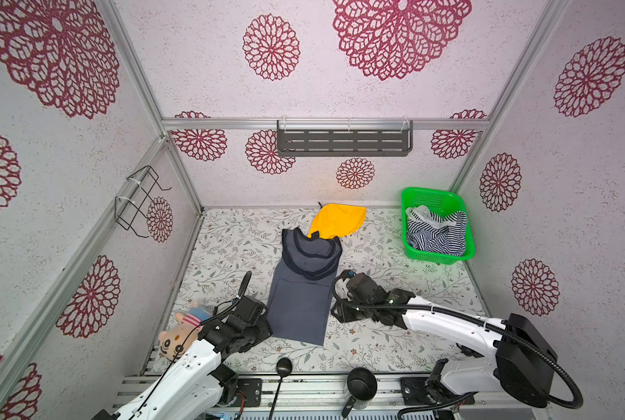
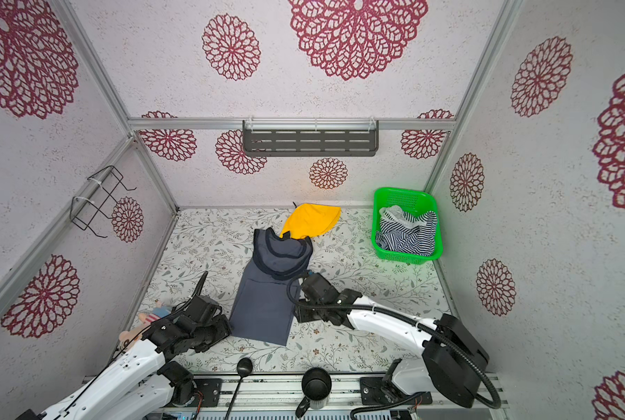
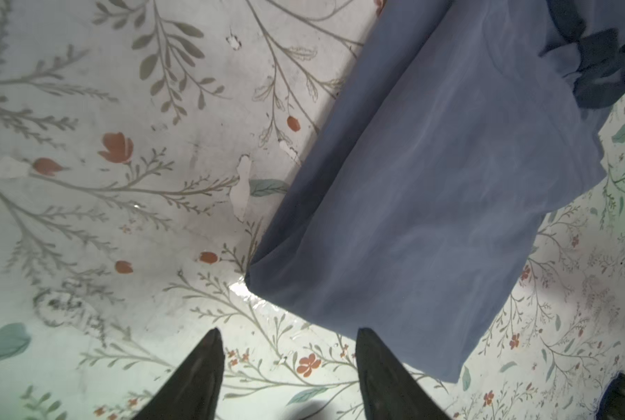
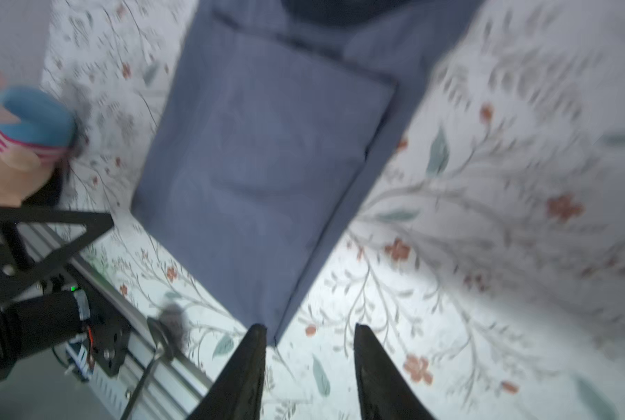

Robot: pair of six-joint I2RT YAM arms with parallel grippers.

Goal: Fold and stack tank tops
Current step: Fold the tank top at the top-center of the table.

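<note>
Grey-blue tank top [image 1: 300, 302] side-folded, likely awaiting crosswise fold; left pincer [image 3: 288, 332] at its 8 o'clock, right pincer [image 4: 309, 327] at 4, both spread, empty.

Slate-blue tank top [image 1: 300, 309], navy trim — striped top [image 1: 438, 240] navy-white — basket [image 1: 430, 198] green.

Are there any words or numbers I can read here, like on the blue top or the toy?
No words, numbers, brands or signs can be read in any view.
Grey-blue tank top: only plain cloth shows, no print in sight.
Striped tank top in the green basket: only stripes.
Plush toy: a drawn face, no letters.
Black mug: no marking visible.
</note>
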